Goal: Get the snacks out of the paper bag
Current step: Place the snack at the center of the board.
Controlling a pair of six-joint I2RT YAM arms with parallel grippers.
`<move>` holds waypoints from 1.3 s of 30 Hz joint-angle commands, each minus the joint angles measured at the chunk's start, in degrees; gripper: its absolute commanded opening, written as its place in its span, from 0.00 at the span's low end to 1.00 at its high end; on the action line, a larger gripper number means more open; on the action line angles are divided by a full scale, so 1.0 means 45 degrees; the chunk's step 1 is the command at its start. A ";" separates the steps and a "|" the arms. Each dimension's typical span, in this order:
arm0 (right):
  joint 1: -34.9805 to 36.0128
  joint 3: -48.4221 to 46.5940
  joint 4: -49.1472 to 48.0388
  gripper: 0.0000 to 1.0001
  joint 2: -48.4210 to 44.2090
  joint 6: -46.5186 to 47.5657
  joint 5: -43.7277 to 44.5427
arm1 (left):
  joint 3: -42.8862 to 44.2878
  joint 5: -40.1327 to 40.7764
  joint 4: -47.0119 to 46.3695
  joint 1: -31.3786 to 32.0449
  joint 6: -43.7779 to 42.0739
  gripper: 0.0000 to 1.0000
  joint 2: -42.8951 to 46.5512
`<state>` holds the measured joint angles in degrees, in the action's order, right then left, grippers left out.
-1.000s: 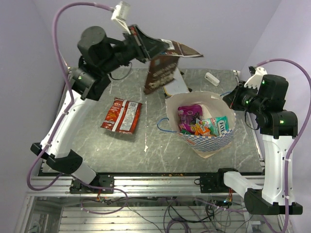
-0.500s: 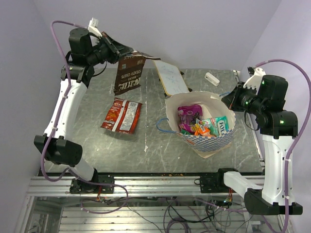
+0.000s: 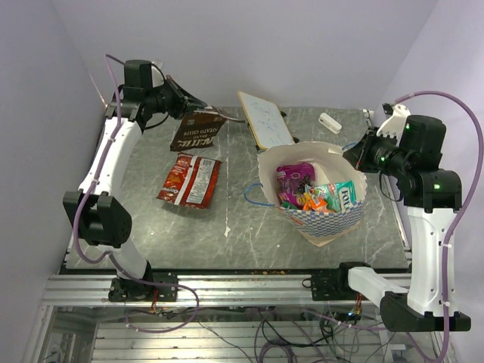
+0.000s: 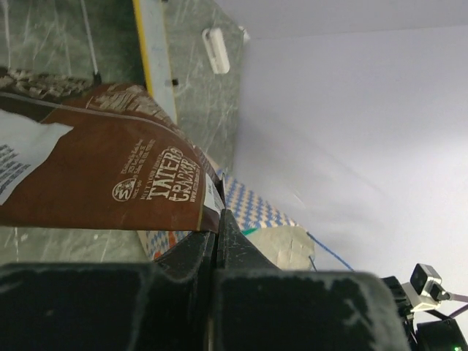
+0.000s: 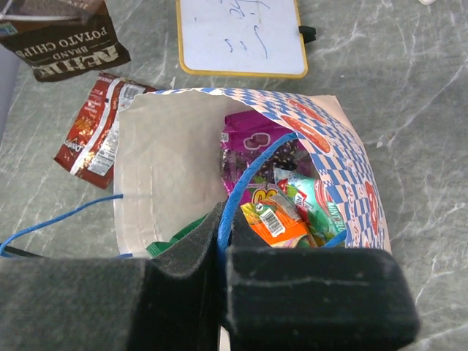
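Observation:
The blue-and-white checkered paper bag [image 3: 336,215] stands open at centre right, its cream inside [image 5: 168,161] showing. Inside lie a magenta packet [image 3: 293,175], a teal packet [image 3: 336,195] and an orange packet [image 5: 274,223]. My right gripper [image 5: 225,219] is shut on the bag's blue cord handle [image 5: 252,172] at the right rim; it also shows in the top view [image 3: 361,155]. My left gripper [image 3: 185,106] is shut on a brown potato chips packet [image 3: 198,130] left of centre at the back, held high over the table; the left wrist view shows the packet [image 4: 95,175]. A red packet [image 3: 189,180] lies flat on the table.
A white board with a yellow edge [image 3: 265,119] lies at the back centre, just behind the bag. A small white object [image 3: 330,122] lies at the back right. The bag's other blue handle [image 3: 253,198] hangs out on its left side. Walls close in on three sides.
My left arm has swung left and down with the brown chips packet, from above the white board to left of centre at the back of the table. The right arm and the bag have not moved.

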<state>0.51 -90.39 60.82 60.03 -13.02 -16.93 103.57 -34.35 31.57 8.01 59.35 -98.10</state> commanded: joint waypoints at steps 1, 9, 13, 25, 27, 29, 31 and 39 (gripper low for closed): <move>0.0081 0.0006 -0.0167 0.00 0.0082 0.0134 -0.0337 | -0.1256 -0.0452 0.0989 -0.0127 -0.0085 0.07 0.1670; 0.0190 0.0192 -0.0387 0.00 0.0330 0.0100 -0.0571 | -0.3202 -0.0249 0.3177 -0.0198 -0.0184 0.07 0.4236; 0.0264 0.0367 -0.0408 0.00 0.0321 0.0099 -0.0585 | -0.3174 0.0196 0.4780 -0.0218 -0.0696 0.07 0.4621; 0.0334 0.0152 -0.0390 0.00 0.0393 0.0182 -0.0361 | -0.3991 0.0817 0.5661 -0.0315 -0.2670 0.07 0.2202; 0.0335 0.0059 -0.0390 0.00 0.0401 0.0178 -0.0350 | -0.3671 0.1082 0.5397 -0.0325 -0.2870 0.07 0.1527; 0.0335 0.0002 -0.0375 0.00 0.0410 0.0196 -0.0294 | -0.3414 0.1481 0.5153 -0.0540 -0.3039 0.07 0.0989; 0.0335 -0.0059 -0.0319 0.00 0.0428 0.0216 -0.0265 | -0.3455 0.1462 0.4868 -0.0731 -0.3027 0.07 0.0484; 0.0335 0.0014 -0.0308 0.00 0.0421 0.0298 0.0006 | -0.3108 0.1070 0.2773 -0.0864 -0.2331 0.23 -0.1045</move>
<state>1.63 -89.14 59.90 61.82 -12.58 -17.74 85.78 -28.97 50.30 4.75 48.01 -99.98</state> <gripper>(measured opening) 0.005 0.136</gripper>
